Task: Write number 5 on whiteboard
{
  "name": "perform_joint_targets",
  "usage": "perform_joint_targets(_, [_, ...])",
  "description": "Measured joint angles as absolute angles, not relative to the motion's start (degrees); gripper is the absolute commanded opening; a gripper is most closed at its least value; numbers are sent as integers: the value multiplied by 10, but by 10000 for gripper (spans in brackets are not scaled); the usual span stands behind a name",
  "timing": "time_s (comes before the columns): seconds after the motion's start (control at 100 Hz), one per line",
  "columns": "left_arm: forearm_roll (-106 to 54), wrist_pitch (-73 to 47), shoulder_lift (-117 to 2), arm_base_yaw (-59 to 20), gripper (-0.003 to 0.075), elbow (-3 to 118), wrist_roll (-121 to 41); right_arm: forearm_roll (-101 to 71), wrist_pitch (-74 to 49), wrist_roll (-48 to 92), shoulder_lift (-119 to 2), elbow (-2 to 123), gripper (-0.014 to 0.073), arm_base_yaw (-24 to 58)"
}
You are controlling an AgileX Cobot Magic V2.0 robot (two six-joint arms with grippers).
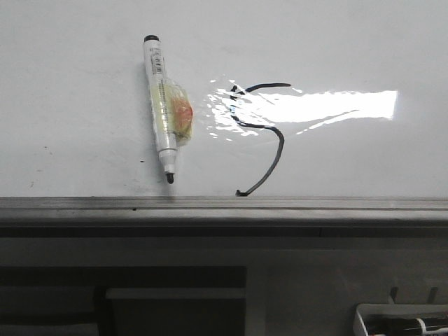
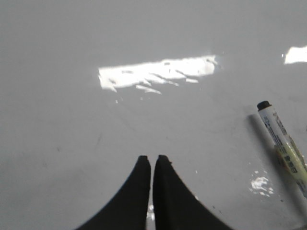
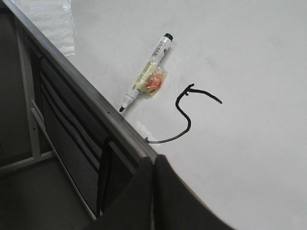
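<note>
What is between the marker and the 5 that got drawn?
Nothing but bare whiteboard with some glare. The front view shows the marker and the number 5 apart, with only white surface between them.

Dark grey panel (image 1: 336, 280) below, rectangular recess (image 1: 122, 276)

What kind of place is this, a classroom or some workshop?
Probably a lab or test bench, not clearly a classroom. A whiteboard lies flat with a hand-drawn 5 and an uncapped marker on it, and two closed black grippers hover above.
</note>
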State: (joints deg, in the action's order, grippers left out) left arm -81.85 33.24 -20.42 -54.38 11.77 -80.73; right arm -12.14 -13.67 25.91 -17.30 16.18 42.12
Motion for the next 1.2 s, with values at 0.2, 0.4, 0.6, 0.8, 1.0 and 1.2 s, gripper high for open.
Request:
perform_joint_targets(0.2, [-461,257,-112,-403,-20,35,-501,-121,-135,259,-173,162,-62,421])
perform_joint_targets(0.4, [-221,132,-80,-239,-20,-2,-235,-121,-135,259,-173,162,-62,421])
perform_joint_targets(0.6, [-107,8,-68,-133,-20,-2,-111,-121,-134,259,-173,162,-62,421])
perform_joint_targets(0.8, [-90,-105,-35,-113,-20,-2,-98,-121,-134,259,-173,162,-62,421])
perform_joint_targets(1.0, [-86,-166,4,-113,-20,-2,-97,-121,-134,259,-173,162,-62,421])
perform_joint_targets(1.2, [-86,-172,4,-113,-20,-2,-97,-121,-134,259,-173,162,-62,421])
